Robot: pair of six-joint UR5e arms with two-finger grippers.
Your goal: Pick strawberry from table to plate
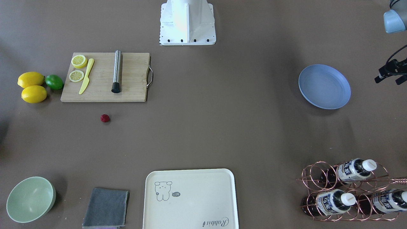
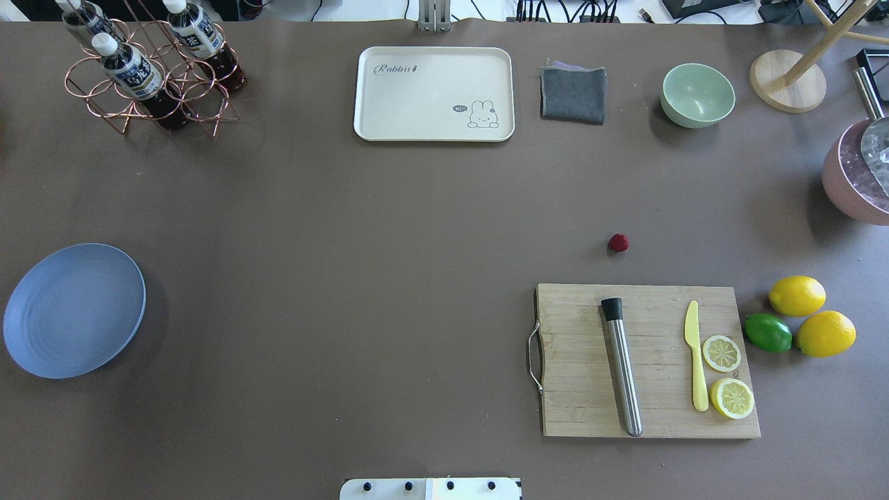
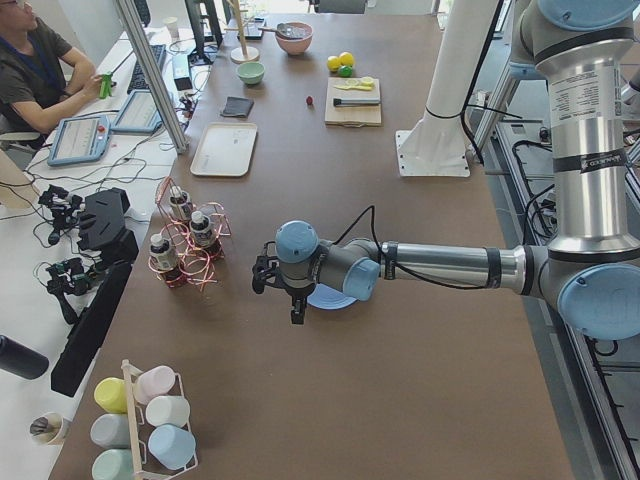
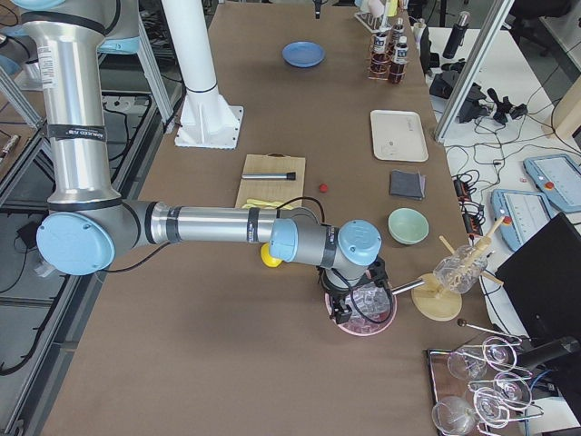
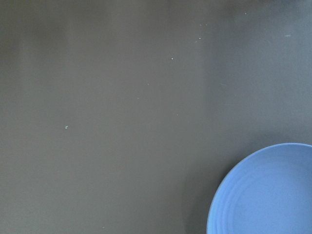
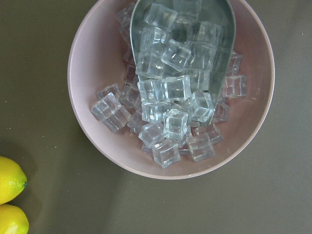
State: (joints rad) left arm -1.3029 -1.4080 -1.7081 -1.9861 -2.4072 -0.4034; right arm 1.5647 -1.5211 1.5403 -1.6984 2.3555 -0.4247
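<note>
Left gripper point(image 3: 295, 300) is cut off at the front view's edge and small in the side view, but its fingers are spread. Right gripper point(image 4: 346, 307) shows only from the side, but its fingers are spread too. Plate point(image 2: 74, 310) is half hidden behind the left wrist in the left-end view and cropped at the left wrist camera's corner.

Left arm reaches out level over the table point(image 2: 347, 229), gripper hanging down close by the plate. Right arm also stretches level, gripper pointing down over a pink bowl point(image 6: 256, 97) of ice cubes point(image 6: 112, 108).

Strawberry point(image 2: 619, 242) lies on the table just beyond the cutting board point(image 2: 576, 361), on the side away from the robot and well apart from the plate. It is too small to read its long axis or tip.
</note>
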